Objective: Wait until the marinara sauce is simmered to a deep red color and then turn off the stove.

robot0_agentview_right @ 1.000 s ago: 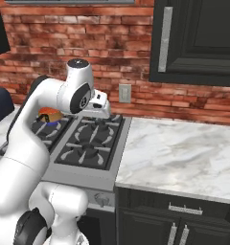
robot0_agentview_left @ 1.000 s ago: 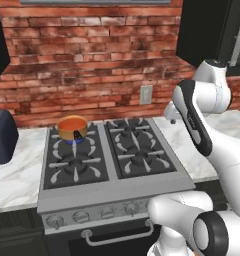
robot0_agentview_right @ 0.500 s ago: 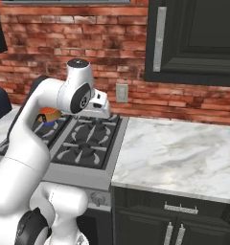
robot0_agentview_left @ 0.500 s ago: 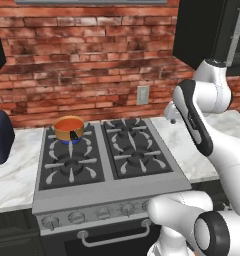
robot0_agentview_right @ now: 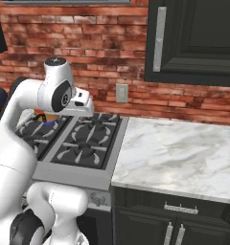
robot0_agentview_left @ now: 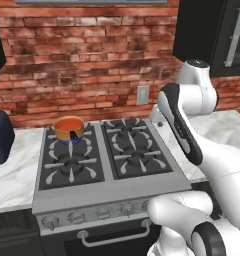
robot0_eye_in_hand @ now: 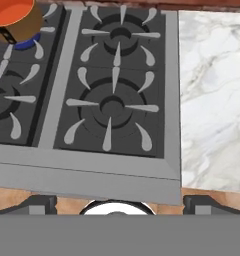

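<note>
Saucepan (robot0_agentview_left: 69, 129) sits on the rear left burner of the stove (robot0_agentview_left: 107, 187), small and orange with the burner's blue flame showing beneath it, short black handle pointing toward the front. Marinara sauce (robot0_agentview_left: 68, 123) fills it as a smooth orange-red disc; in the hand view the pan shows at the upper left corner, sauce (robot0_eye_in_hand: 9, 10) bright orange. Stove is a wide grey steel range with four burners under black grates and a front row of round knobs (robot0_agentview_left: 103, 213). White marbled worktop (robot0_agentview_right: 184, 153) lies on both sides of it, brick wall behind with a wall outlet (robot0_agentview_left: 142, 94). Dark blue-grey toaster (robot0_agentview_left: 1, 137) stands on the worktop left of the range. Arm is raised above the right half of the stove. Pincer (robot0_eye_in_hand: 117, 205) looks down over the right-hand burners, well apart from the pan, its dark tips spread wide with nothing between them.
</note>
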Controlling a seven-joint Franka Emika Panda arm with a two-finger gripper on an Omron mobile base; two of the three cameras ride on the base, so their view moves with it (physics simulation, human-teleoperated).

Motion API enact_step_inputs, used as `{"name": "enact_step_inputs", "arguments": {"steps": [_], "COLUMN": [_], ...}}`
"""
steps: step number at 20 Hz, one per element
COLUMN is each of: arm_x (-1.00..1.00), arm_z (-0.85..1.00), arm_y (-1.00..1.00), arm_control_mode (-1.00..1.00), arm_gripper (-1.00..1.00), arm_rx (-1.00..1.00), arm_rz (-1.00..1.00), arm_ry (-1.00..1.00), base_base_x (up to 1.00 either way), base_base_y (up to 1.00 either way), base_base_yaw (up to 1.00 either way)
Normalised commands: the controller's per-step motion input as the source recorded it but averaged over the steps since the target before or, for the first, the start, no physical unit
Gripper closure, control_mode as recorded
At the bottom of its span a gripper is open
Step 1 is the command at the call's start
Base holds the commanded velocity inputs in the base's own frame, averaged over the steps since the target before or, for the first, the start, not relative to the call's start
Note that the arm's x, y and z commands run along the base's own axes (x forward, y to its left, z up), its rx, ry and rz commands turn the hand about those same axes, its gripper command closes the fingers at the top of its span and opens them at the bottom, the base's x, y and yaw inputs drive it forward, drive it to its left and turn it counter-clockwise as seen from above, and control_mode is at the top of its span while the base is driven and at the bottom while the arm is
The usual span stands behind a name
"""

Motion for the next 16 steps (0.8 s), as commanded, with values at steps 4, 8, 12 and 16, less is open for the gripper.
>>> {"name": "enact_step_inputs", "arguments": {"steps": [4, 8, 12, 16], "arm_x": [-0.39, -0.44, -0.43, -0.51], "arm_z": [0.0, -0.02, -0.12, -0.17], "arm_y": [0.59, 0.66, 0.85, 0.69], "arm_control_mode": [-1.0, -1.0, -1.0, -1.0], "arm_gripper": [-1.0, -1.0, -1.0, -1.0], "arm_rx": [-0.09, -0.13, -0.23, -0.22], "arm_rz": [0.02, 0.03, 0.06, 0.09], "arm_ry": [-0.07, -0.06, -0.01, -0.02], "base_base_x": [0.0, 0.0, 0.0, 0.0], "base_base_y": [0.0, 0.0, 0.0, 0.0], "base_base_yaw": [0.0, 0.0, 0.0, 0.0]}}
